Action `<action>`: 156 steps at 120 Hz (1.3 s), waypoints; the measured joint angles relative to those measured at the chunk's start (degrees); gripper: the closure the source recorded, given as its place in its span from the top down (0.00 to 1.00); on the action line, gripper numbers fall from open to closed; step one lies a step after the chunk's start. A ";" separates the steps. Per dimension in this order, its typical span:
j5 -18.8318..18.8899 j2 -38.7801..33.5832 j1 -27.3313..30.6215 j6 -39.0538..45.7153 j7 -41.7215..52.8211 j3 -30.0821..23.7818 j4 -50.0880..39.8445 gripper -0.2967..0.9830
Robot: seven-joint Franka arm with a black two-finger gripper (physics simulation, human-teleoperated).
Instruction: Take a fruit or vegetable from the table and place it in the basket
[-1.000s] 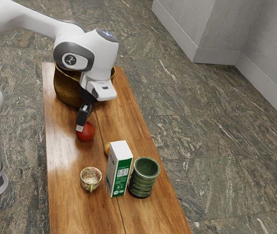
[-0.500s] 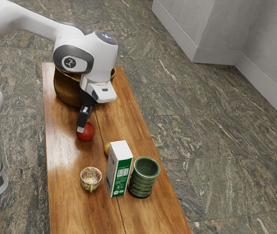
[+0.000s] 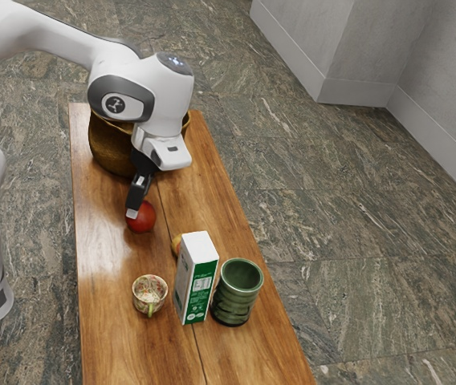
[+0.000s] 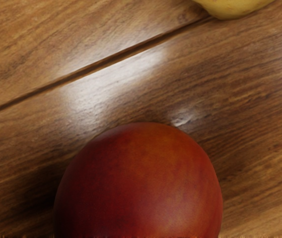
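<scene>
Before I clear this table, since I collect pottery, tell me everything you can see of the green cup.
The green cup is round and fairly tall, with bulging rings around its body and a paler rim. Its slightly glossy surface looks like glazed ceramic. It stands upright, mouth up, on the wooden table, beside the carton, toward the exterior view's right; whether those two touch I cannot tell. No handle shows on the visible side, and its inner bottom is hidden.
</scene>
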 joint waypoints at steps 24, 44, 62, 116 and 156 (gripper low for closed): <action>0.90 1.22 0.00 -0.44 0.08 0.04 0.02 0.77; 1.28 1.55 0.00 -0.18 0.05 0.04 -0.63 0.77; 1.36 1.57 0.00 0.54 -0.01 0.04 -1.02 0.77; 1.17 2.18 -0.09 3.82 -0.13 0.04 -2.41 0.77; 0.95 2.74 -0.17 5.76 -0.17 0.06 -2.77 0.77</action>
